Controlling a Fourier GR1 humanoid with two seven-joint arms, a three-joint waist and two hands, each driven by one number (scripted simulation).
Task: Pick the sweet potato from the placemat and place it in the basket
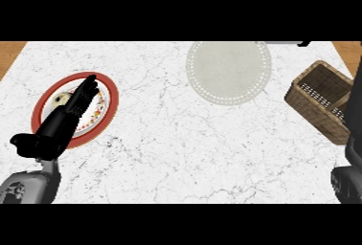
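The round pale placemat (228,72) lies at the far middle of the marble counter with nothing on it. I see no sweet potato anywhere in the head view. The brown wicker basket (311,79) stands at the right, tilted to the counter's edge; what I see of its inside shows only the weave. My right hand (356,119) is a dark strip along the right border, beside and partly over the basket's near corner, mostly cut off. At the left my left hand (71,112) is open, fingers straight, above a plate.
A red-rimmed plate (106,103) with a patterned centre sits at the left under my left hand, and a small pale round item (60,98) lies on it. Wooden floor shows past the counter's far corners.
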